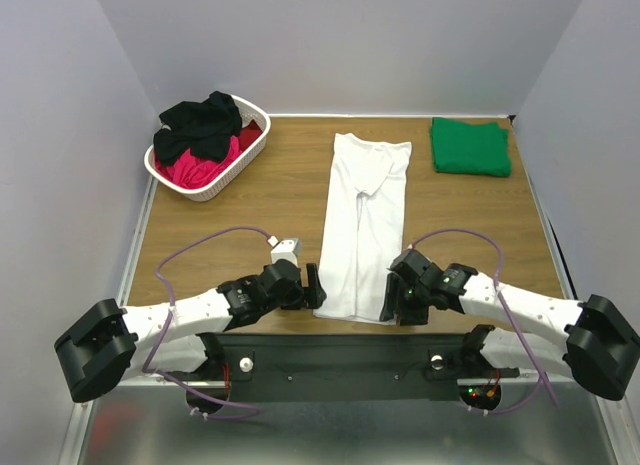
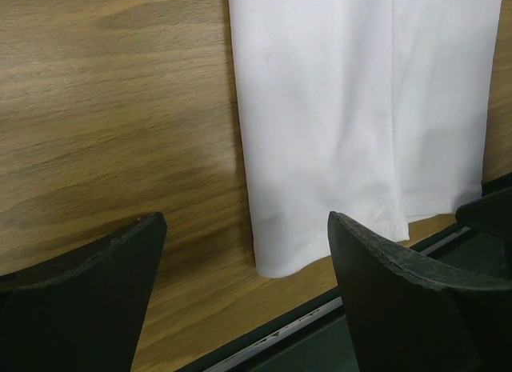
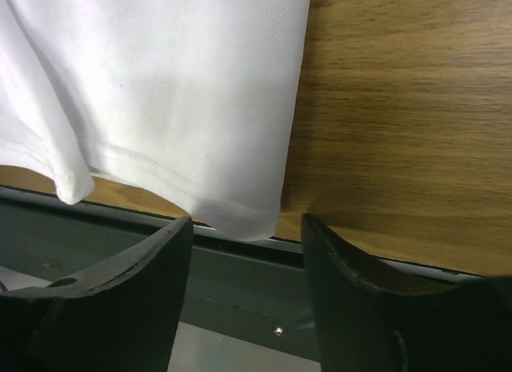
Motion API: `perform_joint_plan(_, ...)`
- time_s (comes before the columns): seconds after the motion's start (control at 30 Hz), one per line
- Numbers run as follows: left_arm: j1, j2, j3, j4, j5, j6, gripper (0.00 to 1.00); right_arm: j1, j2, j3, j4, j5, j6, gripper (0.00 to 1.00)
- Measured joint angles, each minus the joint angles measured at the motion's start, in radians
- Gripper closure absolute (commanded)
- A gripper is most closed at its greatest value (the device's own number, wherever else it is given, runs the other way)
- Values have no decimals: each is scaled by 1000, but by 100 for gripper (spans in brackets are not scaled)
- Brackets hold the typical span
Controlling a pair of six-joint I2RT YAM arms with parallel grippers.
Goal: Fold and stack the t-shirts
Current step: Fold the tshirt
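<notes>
On the wooden table (image 1: 462, 200), between pale walls (image 1: 340, 45), lies a white t-shirt (image 1: 362, 225).

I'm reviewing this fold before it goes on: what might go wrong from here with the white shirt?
1. The white t-shirt lies with its hem right at the near edge of the table, so the right gripper might pinch only a sliver of the corner and lose it.
2. The left gripper stands open at the other corner; uneven grasps could skew the fold.
3. The folded-in layers might slide apart when lifted.
</notes>
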Motion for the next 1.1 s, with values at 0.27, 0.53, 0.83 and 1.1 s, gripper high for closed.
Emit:
perform_joint_plan(0.27,0,-5,0,-3,10,7,12,7,35,0,12,26,19,53)
perform_joint_plan(0.53,0,-15,-2,-16,22,14,25,13,72,7,48,34,21,78)
perform_joint_plan(0.83,-2,-25,-3,-68,45,16,34,17,96,13,64,42,21,83)
perform_joint_plan(1.1,-41,-42,-7,-86,71,-18,34,19,101,14,71,43,19,83)
